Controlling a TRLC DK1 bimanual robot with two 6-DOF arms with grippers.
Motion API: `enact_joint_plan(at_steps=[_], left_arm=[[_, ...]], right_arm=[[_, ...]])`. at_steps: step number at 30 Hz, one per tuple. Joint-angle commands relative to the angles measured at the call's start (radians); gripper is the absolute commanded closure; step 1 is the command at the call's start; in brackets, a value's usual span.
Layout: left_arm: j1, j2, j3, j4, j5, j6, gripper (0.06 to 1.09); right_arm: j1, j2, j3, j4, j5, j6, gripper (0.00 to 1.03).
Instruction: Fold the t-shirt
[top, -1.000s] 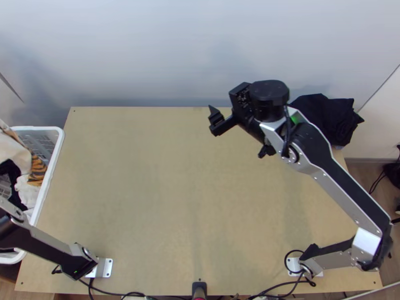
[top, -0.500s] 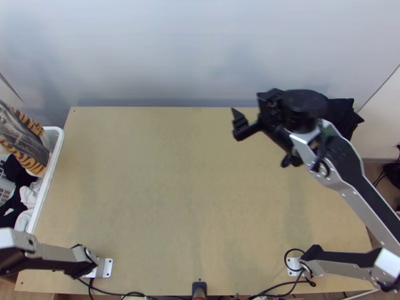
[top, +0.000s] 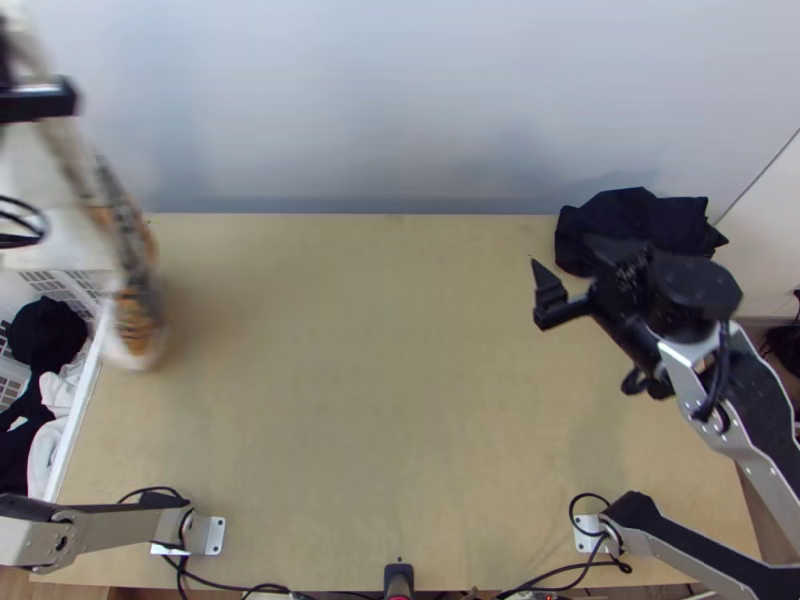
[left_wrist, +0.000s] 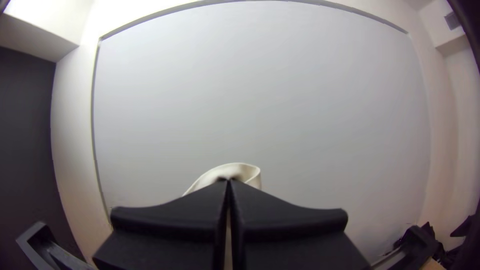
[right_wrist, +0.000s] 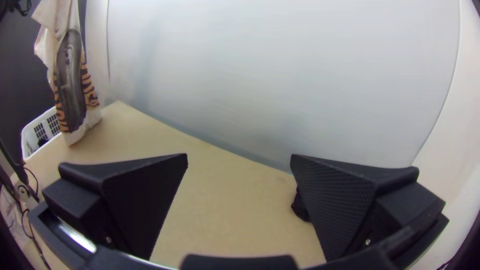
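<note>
Pinching the orange-printed t-shirt (right_wrist: 72, 75), left fingers (top: 45, 101) together; right fingers (top: 562, 311) wide apart, empty

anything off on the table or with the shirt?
Mild oddity: the black cloth lies bunched at the far right corner of the table and seems to overhang. No spill or damage visible. The shirt hangs from the left tool, shut on it; looks normal.

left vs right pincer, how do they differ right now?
The left pincer is shut on the cream t-shirt, which hangs down; the right pincer is open and empty.
The left pincer is at the top view's upper left; the right pincer is over the right part of the table.
Both have wide, flat black fingers.
</note>
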Motion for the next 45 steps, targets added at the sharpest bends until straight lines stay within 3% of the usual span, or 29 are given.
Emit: enact_joint_plan(at_steps=[1, 10, 18, 26, 30, 36, 45], left_arm=[[-0.433, 0.030, 0.000, 0.112, -0.216, 0.183, 1.05], [-0.748, 0.130, 0.017, 0.468, -0.359, 0.514, 1.05], [-0.895, 0.231, 0.030, 0.665, -0.365, 0.572, 1.05], [-0.954, 0.328, 0.030, 0.747, -0.366, 0.572, 1.05], [-0.868, 0.345, -0.013, 0.749, -0.416, 0.568, 1.05], [-0.599, 0.319, -0.149, 0.726, -0.431, 0.440, 1.05], [-0.119, 0.365, -0.333, 0.735, -0.310, 0.253, 1.05]], right_arm=[[-0.041, -0.118, -0.104, 0.002, -0.004, 0.010, 0.07], [-0.079, -0.187, -0.167, 0.002, -0.010, 0.027, 0.07], [-0.113, -0.252, -0.232, 0.002, -0.011, 0.030, 0.07], [-0.148, -0.329, -0.304, 0.002, -0.011, 0.030, 0.07], [-0.150, -0.341, -0.327, 0.002, -0.013, 0.035, 0.07], [-0.147, -0.340, -0.328, 0.005, -0.020, 0.038, 0.07], [-0.150, -0.322, -0.348, 0.032, -0.059, 0.064, 0.07]])
